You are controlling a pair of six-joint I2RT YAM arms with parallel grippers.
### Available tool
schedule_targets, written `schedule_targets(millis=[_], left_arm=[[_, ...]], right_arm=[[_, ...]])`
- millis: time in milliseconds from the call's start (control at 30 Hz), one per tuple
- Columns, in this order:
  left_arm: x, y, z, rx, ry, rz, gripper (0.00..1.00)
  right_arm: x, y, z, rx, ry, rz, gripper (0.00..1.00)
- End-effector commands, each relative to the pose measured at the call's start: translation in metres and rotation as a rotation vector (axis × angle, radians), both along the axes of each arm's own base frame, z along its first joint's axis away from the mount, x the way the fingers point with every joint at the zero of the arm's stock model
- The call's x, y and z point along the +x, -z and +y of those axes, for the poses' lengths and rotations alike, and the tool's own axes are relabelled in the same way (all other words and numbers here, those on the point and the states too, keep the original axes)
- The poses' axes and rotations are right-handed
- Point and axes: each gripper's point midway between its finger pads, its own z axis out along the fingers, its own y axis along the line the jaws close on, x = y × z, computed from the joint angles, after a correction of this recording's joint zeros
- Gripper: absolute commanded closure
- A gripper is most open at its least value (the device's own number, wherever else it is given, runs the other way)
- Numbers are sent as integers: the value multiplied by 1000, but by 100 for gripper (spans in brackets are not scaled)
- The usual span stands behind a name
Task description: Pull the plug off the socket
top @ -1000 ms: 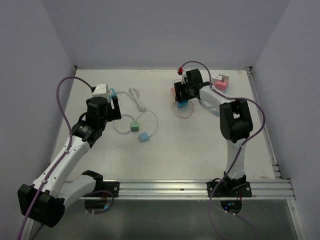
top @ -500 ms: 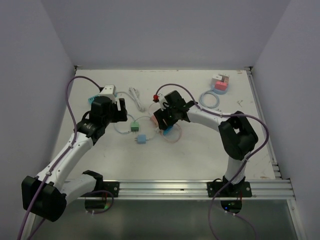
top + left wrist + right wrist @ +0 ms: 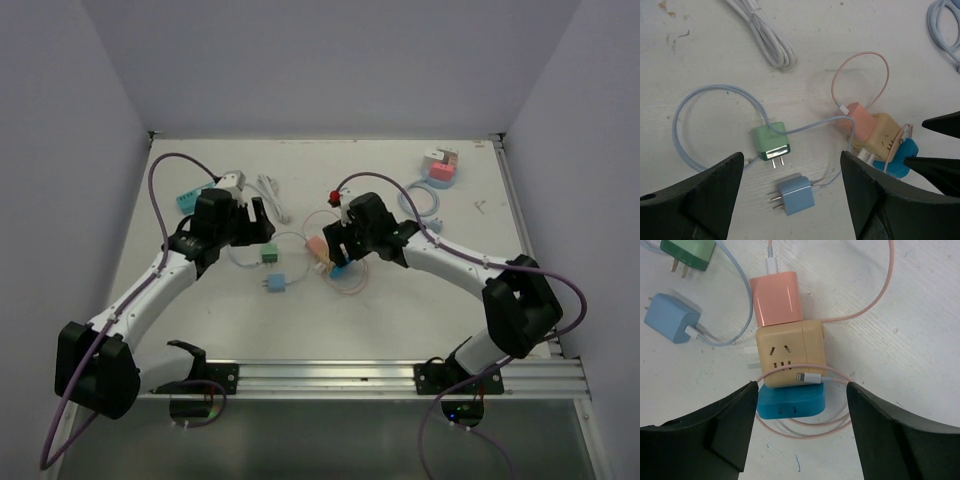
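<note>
White tabletop seen from above: how do the arms lie?

The left arm [image 3: 150, 300] rises from its base and leans inward, with the left gripper [image 3: 260, 222] over the table's [image 3: 420, 320] left half, just beside the green plug [image 3: 270, 255]. The right arm [image 3: 450, 262] folds at its elbow near the right rim and stretches low to the left. That puts the right gripper [image 3: 338, 255] at mid-table by the blue adapter [image 3: 340, 270]. Bare board lies on the near side of the cluster and to its right, and the rims are well apart from it.

And the left wrist view?

Its jaws are spread wide and clasp nothing. They hang above the green plug and the light-blue plug [image 3: 796, 195]. To the right, the pink plug [image 3: 857, 115] sits pushed into one face of the tan socket cube [image 3: 882, 137], with the blue adapter on the opposite face. The other gripper's black tips come in from the right edge.

Right wrist?

Its jaws are released and straddle the adapter end of the block. A strip of table shows on each side, so they touch nothing. The pink plug is seated in the cube's far face. A pink cable [image 3: 880, 295] loops round the block, and its white connector lies across the cube.
</note>
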Motion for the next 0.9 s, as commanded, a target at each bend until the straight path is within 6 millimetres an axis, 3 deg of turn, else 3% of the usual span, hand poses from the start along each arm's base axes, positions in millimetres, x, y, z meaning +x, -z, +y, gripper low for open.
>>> schedule_targets(millis=[0, 167, 300, 567, 867], left_arm=[[12, -16, -25, -119, 31, -31, 19], [19, -12, -54, -89, 66, -7, 19], [23, -6, -77, -37, 72, -6, 21], [28, 29, -110, -12, 104, 63, 24], [25, 61, -137, 2, 125, 118, 25]], right_arm=[[13, -18, -2, 46, 83, -72, 25], [11, -6, -14, 20, 176, -45, 25], [8, -8, -19, 77, 271, -32, 28], [-7, 12, -30, 112, 394, 41, 30], [-18, 17, -39, 122, 407, 48, 30]])
